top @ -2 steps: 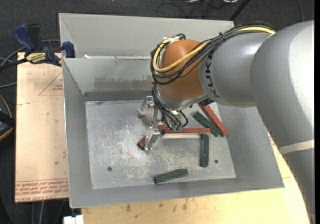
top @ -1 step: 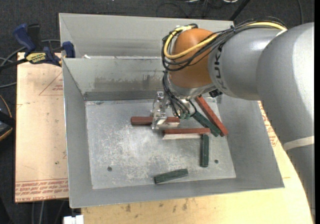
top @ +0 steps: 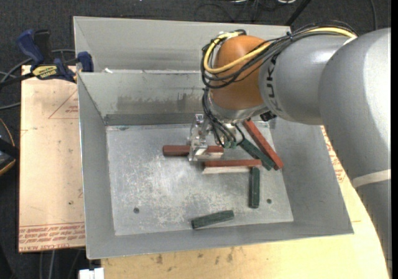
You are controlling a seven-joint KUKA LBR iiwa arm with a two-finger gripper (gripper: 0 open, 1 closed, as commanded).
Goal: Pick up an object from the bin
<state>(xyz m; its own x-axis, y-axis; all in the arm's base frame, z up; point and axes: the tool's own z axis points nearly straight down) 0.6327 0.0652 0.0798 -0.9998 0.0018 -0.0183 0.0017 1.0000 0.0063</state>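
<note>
Tool [top: 199,145] low over red-brown stick [top: 175,150] jutting out left; stick heap [top: 264,150] just right; grip state: can't tell.

Grey metal bin [top: 143,197], scuffed flat floor. Lying directly on it:
- brown-red stick [top: 176,150], poking out view-left from under gripper [top: 199,147]
- red stick [top: 239,163] and pale stick [top: 221,171], side by side just below gripper
- slanted red stick [top: 266,143] and slanted green stick [top: 268,160], view-right of gripper
- short green stick [top: 254,188], lower right of gripper
- front green stick [top: 212,219], well apart from gripper
</note>
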